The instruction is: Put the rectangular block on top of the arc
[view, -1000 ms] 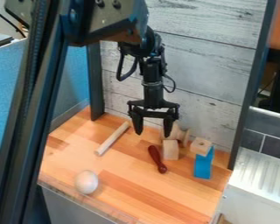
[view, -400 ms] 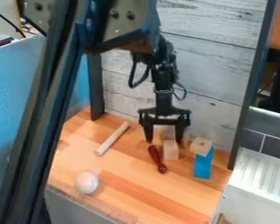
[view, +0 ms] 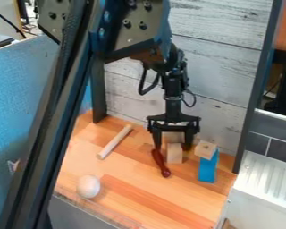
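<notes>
Camera view — the end effector (view: 172,146) hangs wide open, grip empty — near a wooden block (view: 174,154).

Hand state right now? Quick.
Hand: open, fingers wide apart; wooden piece shows between them, whether touching can't be told.

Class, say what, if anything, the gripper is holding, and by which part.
No hold can be made out: the gripper has its jaws apart, around the rear wooden block, but whether they touch it cannot be told.
</notes>
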